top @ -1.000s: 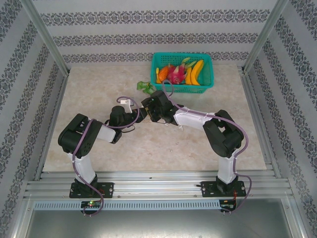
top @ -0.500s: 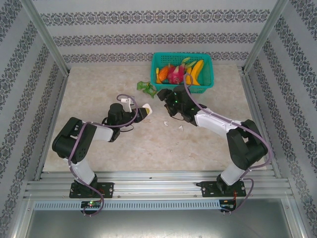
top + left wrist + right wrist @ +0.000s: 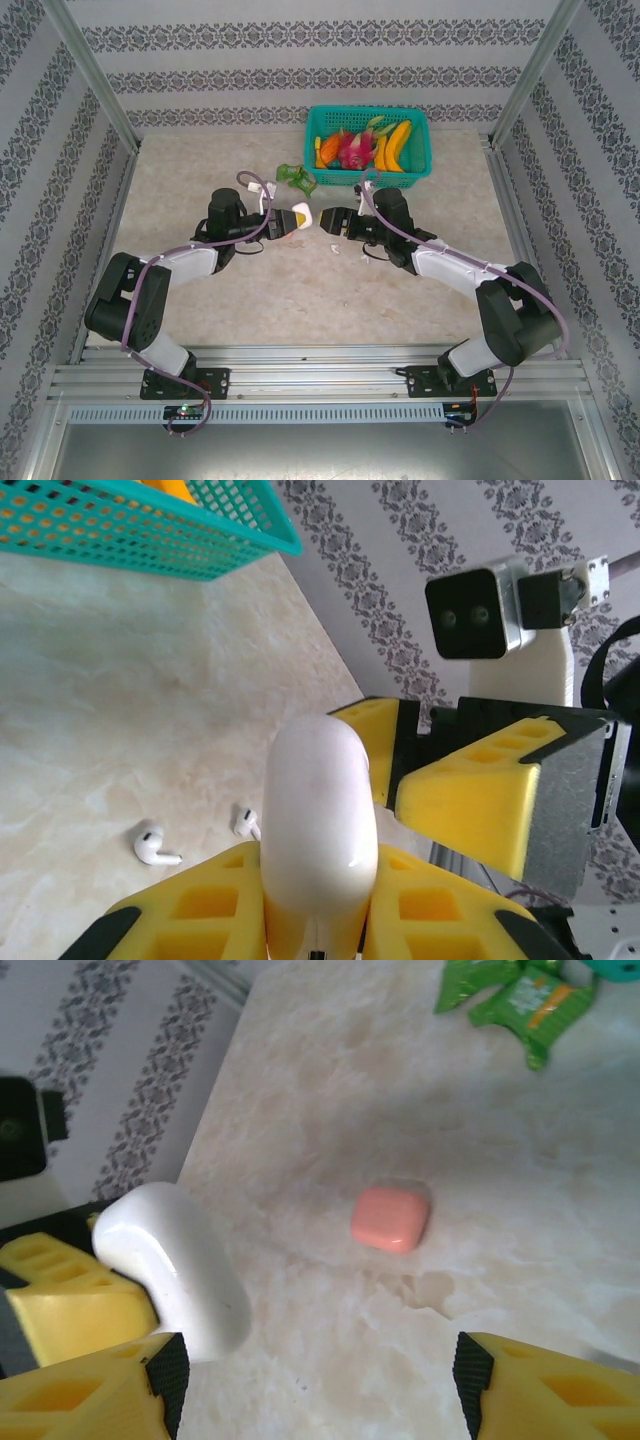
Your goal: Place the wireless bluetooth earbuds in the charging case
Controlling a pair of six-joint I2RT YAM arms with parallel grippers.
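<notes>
A glossy, rounded white plastic charging case [image 3: 318, 810] is clamped in the left gripper [image 3: 288, 220], the right gripper [image 3: 318, 1385] being spread apart.

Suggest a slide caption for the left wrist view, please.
Left gripper grips a white charging case; two white earbuds lie on the table beyond.

A teal plastic mesh basket [image 3: 424, 145] is set at the back of the marble-patterned table [image 3: 200, 290], with a crumpled green plastic packet [image 3: 296, 178] just left of it. In front of these, a white rounded plastic charging case [image 3: 300, 215] is held by the left gripper [image 3: 292, 218], and the right gripper [image 3: 328, 222] is placed just to its right. Two white plastic earbuds [image 3: 337, 250] are laid near each other just before the right gripper. A salmon-pink rounded plastic case [image 3: 390, 1218] is laid on the table below the left gripper.
</notes>
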